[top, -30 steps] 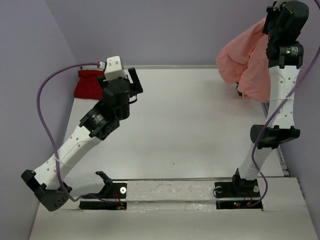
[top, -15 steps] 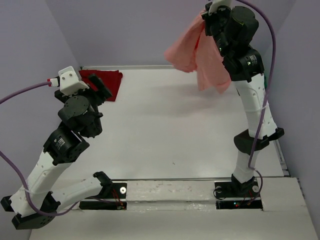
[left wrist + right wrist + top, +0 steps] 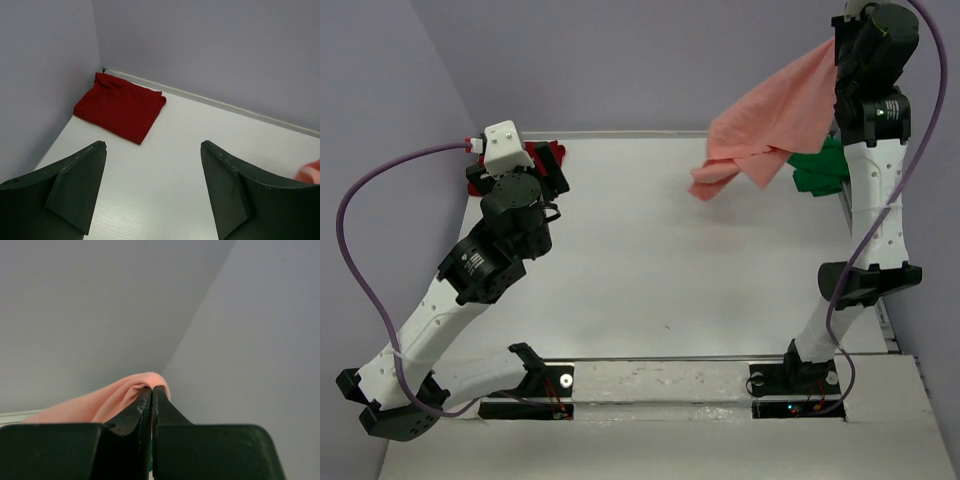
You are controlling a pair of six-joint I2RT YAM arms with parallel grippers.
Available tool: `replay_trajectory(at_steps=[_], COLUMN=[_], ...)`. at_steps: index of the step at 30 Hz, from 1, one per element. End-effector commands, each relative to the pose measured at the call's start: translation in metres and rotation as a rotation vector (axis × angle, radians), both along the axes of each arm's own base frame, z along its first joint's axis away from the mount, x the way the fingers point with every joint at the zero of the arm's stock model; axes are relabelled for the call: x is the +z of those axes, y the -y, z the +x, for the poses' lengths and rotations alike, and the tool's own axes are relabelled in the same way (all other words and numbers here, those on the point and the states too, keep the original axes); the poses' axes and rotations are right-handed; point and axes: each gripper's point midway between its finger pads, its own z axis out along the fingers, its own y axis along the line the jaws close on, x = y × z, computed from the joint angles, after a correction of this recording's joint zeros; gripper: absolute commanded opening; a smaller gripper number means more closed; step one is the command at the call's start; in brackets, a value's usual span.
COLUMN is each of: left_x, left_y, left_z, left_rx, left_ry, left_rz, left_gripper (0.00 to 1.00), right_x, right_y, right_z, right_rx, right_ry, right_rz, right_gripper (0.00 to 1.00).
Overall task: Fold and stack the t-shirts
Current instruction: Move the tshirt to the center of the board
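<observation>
You're pinching the salmon-pink t-shirt high in the right end effector, cloth draping leftward; left end effector is hovering spread near the dark red t-shirt.

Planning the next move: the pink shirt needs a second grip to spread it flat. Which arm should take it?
Left. The left gripper is open and empty, so it is probably free to reach over. The right gripper is shut on the salmon-pink t-shirt, holding it in the air.

pink t-shirt: soft matt cloth | red t-shirt: same (creased) | table: smooth matt white
</observation>
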Motion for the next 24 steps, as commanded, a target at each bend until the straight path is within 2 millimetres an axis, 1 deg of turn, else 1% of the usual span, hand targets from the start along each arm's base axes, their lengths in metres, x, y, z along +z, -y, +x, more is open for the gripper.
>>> replay_trajectory(at_steps=[1, 2, 4, 6, 8, 9, 10, 11, 12, 13, 14, 16, 17, 19, 20, 21, 22, 23, 24], left_x=[0.017, 0.018, 0.018, 0.015, 0.01, 0.009, 0.008, 0.007, 0.006, 0.006, 0.007, 0.007, 0.008, 0.008, 0.008, 0.008, 0.008, 0.007, 0.007], left_y=[-0.004, -0.004, -0.005, -0.004, -0.001, 0.0, 0.0, 0.001, 0.001, 0.001, 0.002, 0.003, 0.004, 0.005, 0.007, 0.007, 0.008, 0.009, 0.009], left_z=[-0.005, -0.005, -0.005, -0.005, -0.005, -0.005, -0.005, -0.004, -0.004, -0.004, -0.004, -0.003, -0.003, -0.003, -0.002, -0.002, -0.002, -0.002, -0.003], left_rx=[0.004, 0.002, 0.004, -0.002, -0.011, -0.017, -0.017, -0.018, -0.017, -0.016, -0.018, -0.019, -0.021, -0.022, -0.027, -0.027, -0.03, -0.032, -0.029], left_ry=[0.044, 0.044, 0.045, 0.043, 0.039, 0.04, 0.039, 0.036, 0.035, 0.034, 0.036, 0.037, 0.038, 0.037, 0.037, 0.037, 0.037, 0.035, 0.035], left_rz=[-0.041, -0.039, -0.04, -0.046, -0.052, -0.059, -0.06, -0.058, -0.058, -0.059, -0.064, -0.066, -0.067, -0.067, -0.069, -0.069, -0.066, -0.065, -0.06], left_gripper=[0.86, 0.86, 0.86, 0.86, 0.86, 0.86, 0.86, 0.86, 0.86, 0.86, 0.86, 0.86, 0.86, 0.86, 0.86, 0.86, 0.86, 0.86, 0.86], right_x=[0.08, 0.082, 0.078, 0.068, 0.056, 0.048, 0.043, 0.036, 0.023, 0.017, 0.011, -0.004, -0.004, -0.011, -0.006, -0.006, -0.004, -0.001, -0.002], right_y=[0.004, 0.002, -0.008, -0.03, -0.05, -0.071, -0.072, -0.101, -0.119, -0.138, -0.177, -0.216, -0.241, -0.259, -0.255, -0.252, -0.245, -0.233, -0.215], right_z=[-0.056, -0.059, -0.057, -0.049, -0.039, -0.037, -0.034, -0.033, -0.028, -0.028, -0.034, -0.035, -0.045, -0.047, -0.049, -0.049, -0.049, -0.046, -0.039], right_rx=[0.025, 0.037, 0.095, 0.171, 0.202, 0.239, 0.236, 0.289, 0.31, 0.339, 0.41, 0.478, 0.526, 0.554, 0.522, 0.506, 0.474, 0.418, 0.364], right_ry=[0.247, 0.253, 0.236, 0.205, 0.165, 0.137, 0.117, 0.092, 0.047, 0.029, 0.01, -0.031, -0.035, -0.051, -0.039, -0.041, -0.034, -0.019, -0.022], right_rz=[0.03, 0.037, 0.062, 0.095, 0.093, 0.097, 0.096, 0.102, 0.095, 0.088, 0.076, 0.059, 0.052, 0.036, 0.039, 0.033, 0.023, 0.013, -0.005], right_gripper=[0.0, 0.0, 0.0, 0.0, 0.0, 0.0, 0.0, 0.0, 0.0, 0.0, 0.0, 0.0, 0.0, 0.0, 0.3, 0.55, 0.86, 1.0, 1.0])
